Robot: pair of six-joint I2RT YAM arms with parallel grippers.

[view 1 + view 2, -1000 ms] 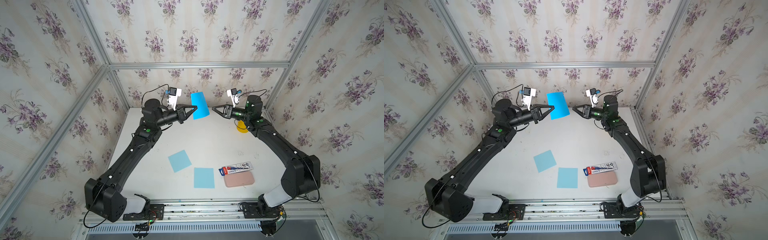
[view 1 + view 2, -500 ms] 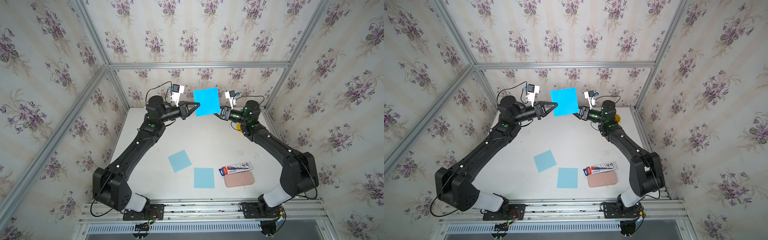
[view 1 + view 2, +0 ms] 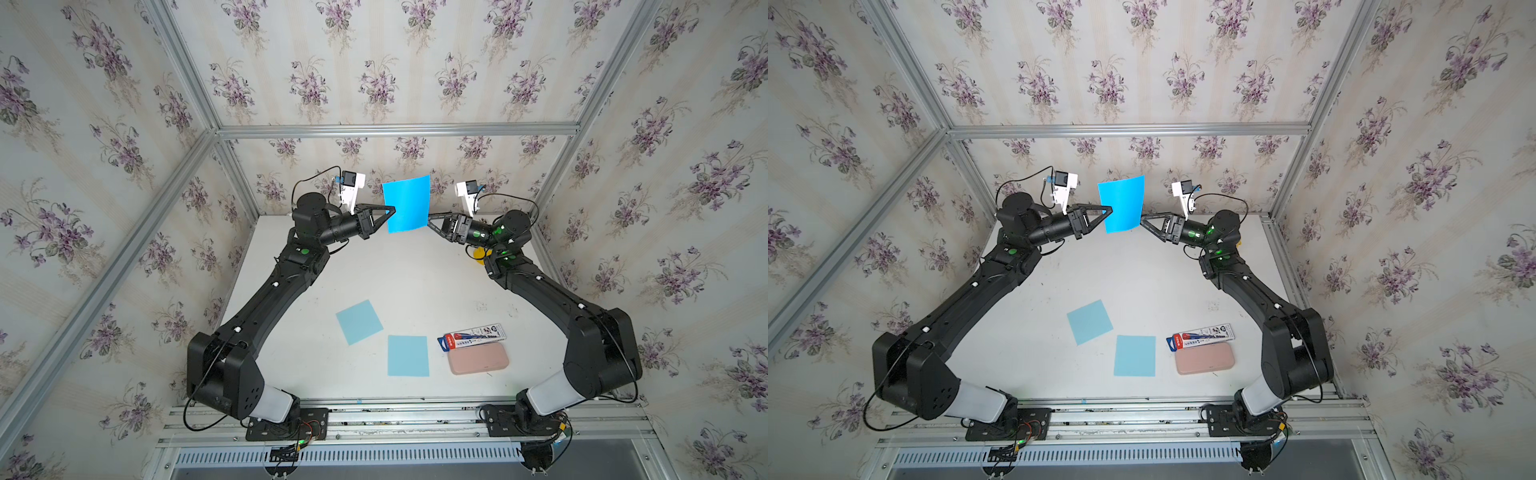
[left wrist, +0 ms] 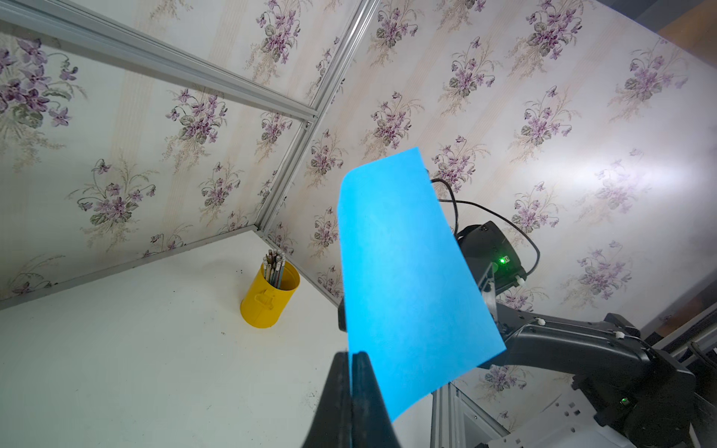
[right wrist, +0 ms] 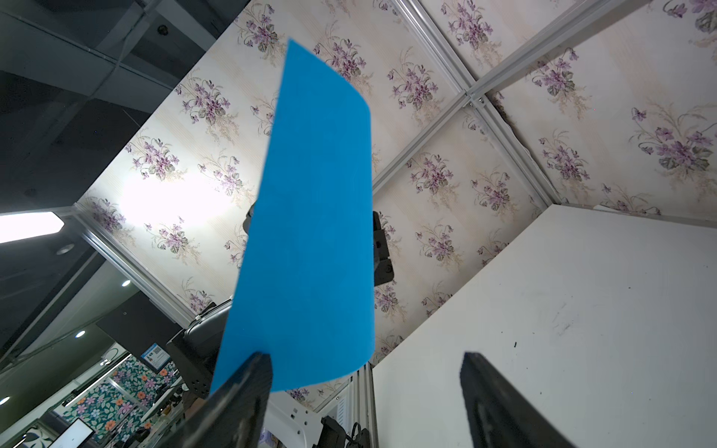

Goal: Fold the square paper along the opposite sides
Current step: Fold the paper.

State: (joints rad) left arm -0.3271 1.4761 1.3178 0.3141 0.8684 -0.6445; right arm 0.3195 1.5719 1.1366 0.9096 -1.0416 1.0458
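**Bright blue square paper [image 3: 406,203] held in the air above the back of the white table [image 3: 415,282], pinched by the left gripper [image 3: 390,210] alone.**

The paper stands nearly upright and bows a little, well clear of the tabletop in both top views. The left gripper has its jaws pressed together on the middle of the paper's side edge on its own side. The right gripper [image 3: 429,219] faces it from the opposite side, jaws spread wide and gripping nothing. In the right wrist view one of its fingers [image 5: 256,372] sits at the paper's lower edge; whether it touches cannot be told. Toward the front, two pale blue square papers [image 3: 358,322] [image 3: 408,355] lie flat. Just beside them are a pink oblong case [image 3: 478,358] and a red-and-white pen packet [image 3: 471,334]. A yellow metal cup of pencils [image 4: 269,296] stands in the back corner.
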